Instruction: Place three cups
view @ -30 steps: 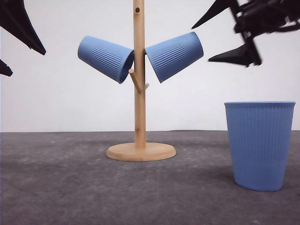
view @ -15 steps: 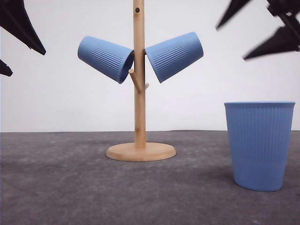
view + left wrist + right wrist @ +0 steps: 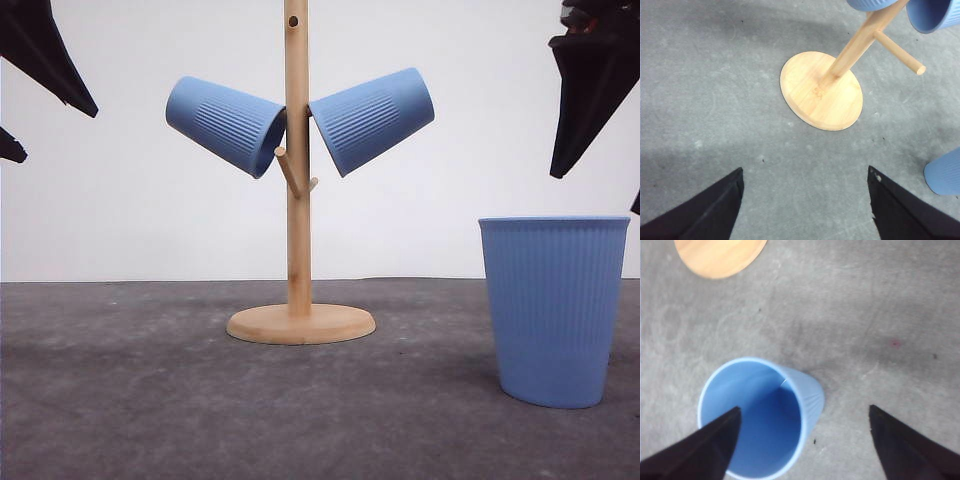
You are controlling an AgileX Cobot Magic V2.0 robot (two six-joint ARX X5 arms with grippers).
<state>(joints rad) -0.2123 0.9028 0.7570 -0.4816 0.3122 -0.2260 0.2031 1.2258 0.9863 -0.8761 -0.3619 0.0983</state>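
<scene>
Two light-blue ribbed cups hang mouth-down on the pegs of a wooden stand [image 3: 297, 200], one on the left [image 3: 224, 124] and one on the right [image 3: 372, 119]. The third cup [image 3: 553, 308] stands upright on the grey table at the right, and the right wrist view looks into its open mouth [image 3: 757, 420]. My right gripper [image 3: 595, 192] hovers open just above this cup, pointing down, with one finger [image 3: 700, 450] over the cup's mouth and the other outside it. My left gripper [image 3: 60, 135] is open and empty, high at the far left, away from the stand.
The stand's round wooden base [image 3: 821, 90] rests mid-table, with a bare peg [image 3: 897, 52] sticking out above it. The grey mat [image 3: 150, 400] spreads in front of and left of the stand. A white wall stands behind.
My right gripper has swung right and lower, turning from a sideways pose near the hung right cup to pointing down over the standing cup. Left arm and cups are still.
</scene>
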